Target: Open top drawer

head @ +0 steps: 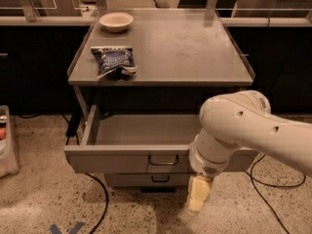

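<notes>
The top drawer (117, 159) of the grey metal cabinet is pulled out wide. Its flat front faces me with a small dark loop handle (164, 161) at centre, and its shallow grey tray (141, 129) shows inside. A narrower drawer (146, 180) with a like handle sits below it, pushed in. My gripper (196, 200) hangs below the white arm (243, 130), in front of the drawer front and to the right of the handle, pointing down toward the floor. It holds nothing that I can see.
The cabinet top (195, 43) carries a white bowl (116, 21) at the back left and a blue snack bag (113, 61) at the left front. Black cables (100, 194) run over the speckled floor. A bin (7, 145) stands at the left edge.
</notes>
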Tool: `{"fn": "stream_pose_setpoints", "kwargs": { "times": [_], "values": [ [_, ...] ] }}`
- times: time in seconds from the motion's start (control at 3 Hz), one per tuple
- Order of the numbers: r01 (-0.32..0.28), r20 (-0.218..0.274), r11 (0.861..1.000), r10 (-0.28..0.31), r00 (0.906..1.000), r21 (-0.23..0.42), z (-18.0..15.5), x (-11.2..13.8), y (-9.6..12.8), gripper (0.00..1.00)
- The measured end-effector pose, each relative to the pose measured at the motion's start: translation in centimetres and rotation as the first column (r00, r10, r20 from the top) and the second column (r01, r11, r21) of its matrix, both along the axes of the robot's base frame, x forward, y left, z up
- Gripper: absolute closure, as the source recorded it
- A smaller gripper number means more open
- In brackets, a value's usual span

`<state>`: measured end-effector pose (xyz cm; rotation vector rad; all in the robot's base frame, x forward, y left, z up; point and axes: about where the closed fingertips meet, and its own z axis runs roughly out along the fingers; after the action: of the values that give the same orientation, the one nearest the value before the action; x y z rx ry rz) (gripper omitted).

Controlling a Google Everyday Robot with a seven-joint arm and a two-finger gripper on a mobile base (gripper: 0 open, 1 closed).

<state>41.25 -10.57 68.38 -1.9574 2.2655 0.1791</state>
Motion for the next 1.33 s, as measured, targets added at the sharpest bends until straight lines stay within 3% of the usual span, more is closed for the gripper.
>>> {"fn": "stream_pose_setpoints", "kwargs": {
  "times": [0.33,1.0,1.33],
  "values": [
    [0.000,0.000,1.000,0.000,1.0000,0.000,0.0,0.0,0.0,0.00],
    [-0.025,0.010,0.999,0.025,0.9996,-0.034,-0.9,2.4,-0.3,0.00],
    [-0.024,-0.085,0.999,0.021,0.9962,-0.036,-2.6,1.1,-0.4,0.00]
  ]
}}
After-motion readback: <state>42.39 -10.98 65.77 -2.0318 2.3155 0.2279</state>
